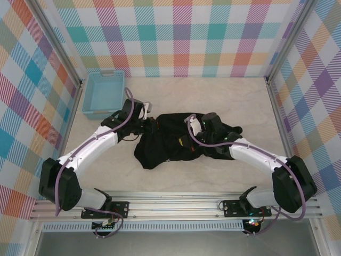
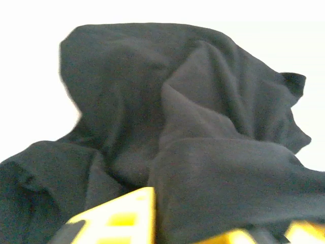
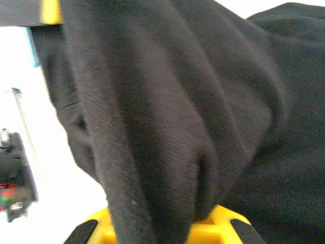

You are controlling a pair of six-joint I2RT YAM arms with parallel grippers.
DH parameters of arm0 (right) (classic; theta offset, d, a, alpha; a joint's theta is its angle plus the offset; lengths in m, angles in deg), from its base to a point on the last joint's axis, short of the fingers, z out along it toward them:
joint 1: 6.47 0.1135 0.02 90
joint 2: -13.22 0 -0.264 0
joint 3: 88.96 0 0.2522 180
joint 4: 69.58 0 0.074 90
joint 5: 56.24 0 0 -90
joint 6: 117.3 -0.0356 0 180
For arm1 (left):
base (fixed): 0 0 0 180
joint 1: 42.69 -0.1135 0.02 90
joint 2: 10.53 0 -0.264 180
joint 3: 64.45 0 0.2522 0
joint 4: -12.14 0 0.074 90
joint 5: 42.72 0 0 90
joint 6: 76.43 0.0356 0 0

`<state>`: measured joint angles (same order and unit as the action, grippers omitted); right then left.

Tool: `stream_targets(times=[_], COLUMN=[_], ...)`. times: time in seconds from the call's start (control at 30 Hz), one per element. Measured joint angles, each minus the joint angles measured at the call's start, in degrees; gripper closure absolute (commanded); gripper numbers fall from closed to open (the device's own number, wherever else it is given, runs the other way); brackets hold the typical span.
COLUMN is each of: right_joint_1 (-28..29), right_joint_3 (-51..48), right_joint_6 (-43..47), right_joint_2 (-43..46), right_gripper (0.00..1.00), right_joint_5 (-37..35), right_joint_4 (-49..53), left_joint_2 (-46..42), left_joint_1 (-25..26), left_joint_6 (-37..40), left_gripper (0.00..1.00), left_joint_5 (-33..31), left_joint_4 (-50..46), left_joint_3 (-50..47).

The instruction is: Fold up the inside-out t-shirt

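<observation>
The black inside-out t-shirt point(image 1: 173, 143) lies crumpled in a heap at the middle of the table. My left gripper point(image 1: 151, 126) sits at its upper left edge. In the left wrist view its yellow fingers point(image 2: 119, 218) stand a little apart, and a thick fold of the shirt point(image 2: 213, 168) lies in the gap of the gripper point(image 2: 203, 226). My right gripper point(image 1: 193, 127) is on the upper middle of the heap. In the right wrist view this gripper point(image 3: 167, 229) is shut on a bunched ridge of the cloth point(image 3: 152, 127), which rises from between the yellow fingers point(image 3: 223, 223).
A light blue plastic basket point(image 1: 104, 94) stands at the back left, close behind the left arm. Checked walls and metal posts close in the table on three sides. Bare tabletop point(image 1: 176, 178) lies between the shirt and the arm bases.
</observation>
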<state>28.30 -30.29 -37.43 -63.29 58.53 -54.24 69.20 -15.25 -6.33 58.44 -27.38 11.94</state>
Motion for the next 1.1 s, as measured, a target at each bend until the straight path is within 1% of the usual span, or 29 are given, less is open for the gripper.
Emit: stream_targets(times=[0.1,0.23,0.3,0.43,0.53,0.6,0.7,0.77,0.8,0.9,0.93,0.97,1.03,1.1], right_joint_1=[-1.09,-1.88,-2.19,-2.19,-2.19,-2.19,-2.19,-2.19,-2.19,-2.19,-2.19,-2.19,-2.38,-2.67], right_joint_3=[-0.59,-0.74,-0.87,-0.92,-0.92,-0.92,-0.92,-0.92,-0.92,-0.92,-0.92,-0.92,-0.92,-0.92], right_joint_6=[-1.51,-2.8,-2.97,-2.95,-2.95,-2.93,-2.93,-2.93,-2.93,-2.89,-2.86,-2.75,-2.69,-2.51], right_joint_2=[0.31,0.31,0.28,0.2,0.04,0.04,0.04,0.04,0.04,0.04,0.07,0.07,0.2,0.7], right_gripper=[1.0,1.0,1.0,1.0,1.0,1.0,1.0,1.0,1.0,1.0,1.0,1.0,0.99,0.95], right_joint_5=[4.07,6.6,7.34,7.93,8.11,8.11,8.11,8.11,8.11,8.09,8.0,7.76,6.75,4.76], right_joint_4=[-1.64,-2.84,-3.19,-3.26,-3.26,-3.26,-3.23,-3.23,-3.23,-3.15,-2.99,-2.8,-2.12,-0.74], left_joint_2=[0.39,-2.08,-5.73,-13.22,-16.52,-15.89,-12.55,-8.81,-7.08,-2.49,-1.33,-0.55,-0.2,-0.68], left_joint_1=[0.0,0.39,1.09,3.89,6.95,8.92,10.73,11.32,11.41,11.43,11.45,11.45,11.47,11.47], left_joint_6=[0.57,1.46,2.08,3.78,6.47,8.87,12.11,14.16,15.08,16.41,16.68,17.14,17.57,17.86], left_gripper=[0.51,0.4,0.35,0.32,0.32,0.32,0.34,0.4,0.45,0.7,0.81,0.89,0.98,1.0], left_joint_5=[-4.04,-6.6,-7.23,-7.17,-3.58,-0.96,0.83,1.42,1.7,2.97,3.39,3.8,3.8,3.23], left_joint_4=[0.35,0.85,1.01,2.43,6.51,8.92,10.29,11.13,11.23,11.8,12.17,12.41,12.37,12.44], left_joint_3=[-0.92,-4.42,-7.17,-10.73,-12.79,-12.81,-11.87,-10.38,-9.6,-7.28,-6.64,-6.21,-6.03,-6.05])
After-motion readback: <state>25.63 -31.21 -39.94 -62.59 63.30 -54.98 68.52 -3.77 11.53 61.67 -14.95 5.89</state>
